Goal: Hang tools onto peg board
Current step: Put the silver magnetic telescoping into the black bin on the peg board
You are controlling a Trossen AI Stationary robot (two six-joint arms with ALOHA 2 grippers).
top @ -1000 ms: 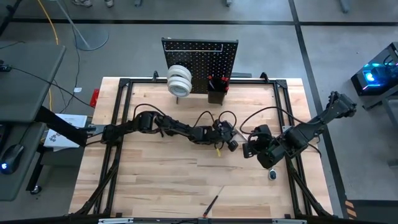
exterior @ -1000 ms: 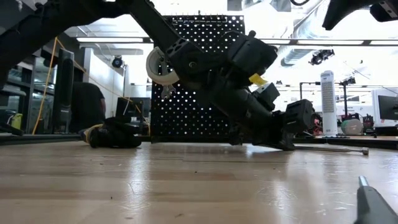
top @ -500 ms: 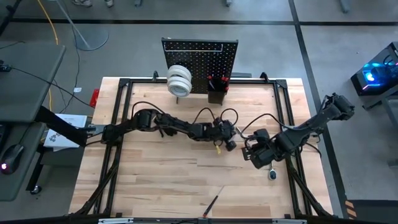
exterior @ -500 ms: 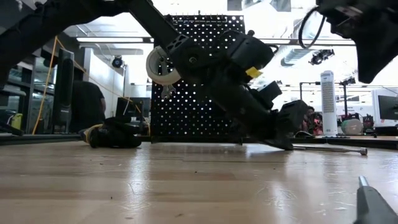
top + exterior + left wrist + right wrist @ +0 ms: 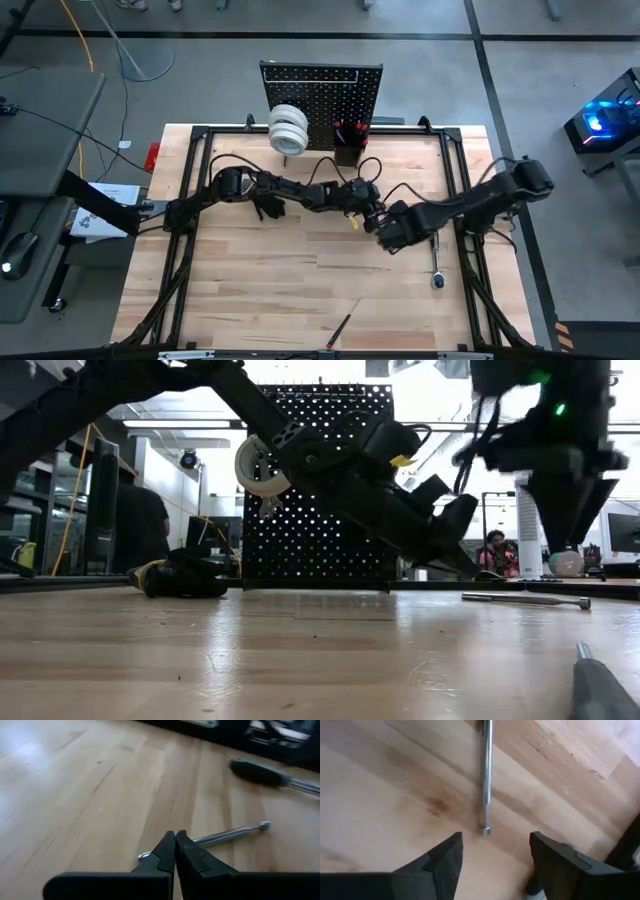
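Ratchet (image 5: pixel 485 775) is seen lying flat on the table (image 5: pixel 260 290), untouched, beyond the right gripper (image 5: pixel 495 851), whose fingers (image 5: pixel 445 857) are spread wide and empty. Left gripper (image 5: pixel 175 851) is pressed shut on nothing, mid-table. Peg board (image 5: pixel 321 100) stands at the far edge, tape rolls (image 5: pixel 288 128) hung.

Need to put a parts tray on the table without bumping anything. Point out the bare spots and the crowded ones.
Free: the near-left wood of the table, bordered by the left arm, the frame rails and the small screwdriver at the front edge. Crowded: the middle, where the left gripper and right gripper meet, the ratchet on the right, and the strip before the peg board.
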